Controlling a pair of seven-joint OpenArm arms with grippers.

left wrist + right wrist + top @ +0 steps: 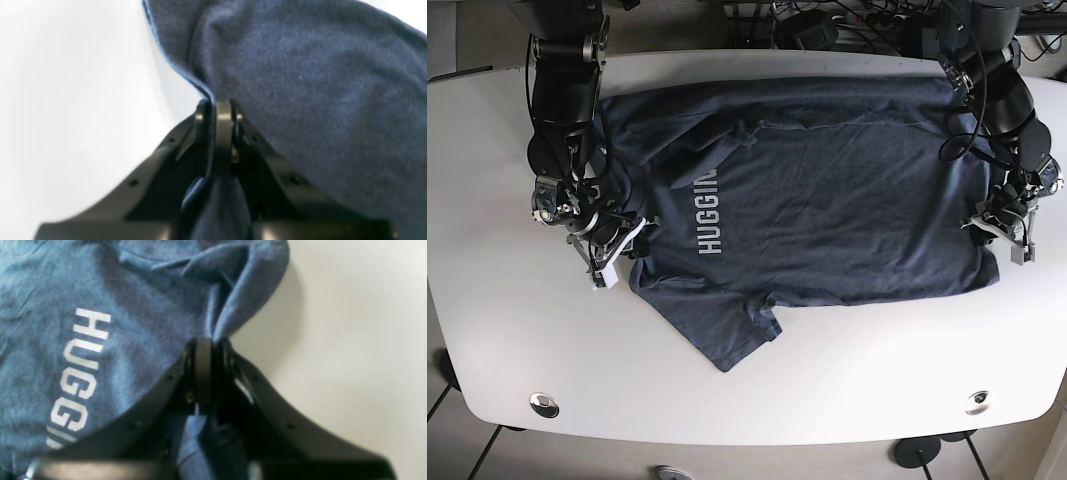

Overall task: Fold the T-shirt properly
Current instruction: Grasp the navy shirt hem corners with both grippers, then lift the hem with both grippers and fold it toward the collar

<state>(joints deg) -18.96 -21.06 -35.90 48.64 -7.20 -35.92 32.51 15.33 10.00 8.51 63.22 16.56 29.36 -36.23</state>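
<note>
Both pinched tight on the T-shirt (827,200) edges, left gripper (997,228) and right gripper (612,240), so best lifting evenly, keeping cloth taut, folding over straight.

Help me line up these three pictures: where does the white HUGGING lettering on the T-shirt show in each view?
Left wrist: not in view; only plain T-shirt fabric pinched in the left gripper.
Right wrist: HUGGING lettering at left, running vertically, partly cut off, beside the right gripper.
Base: lettering left of centre, near the right gripper.
Shared landmark: the T-shirt itself.
</note>
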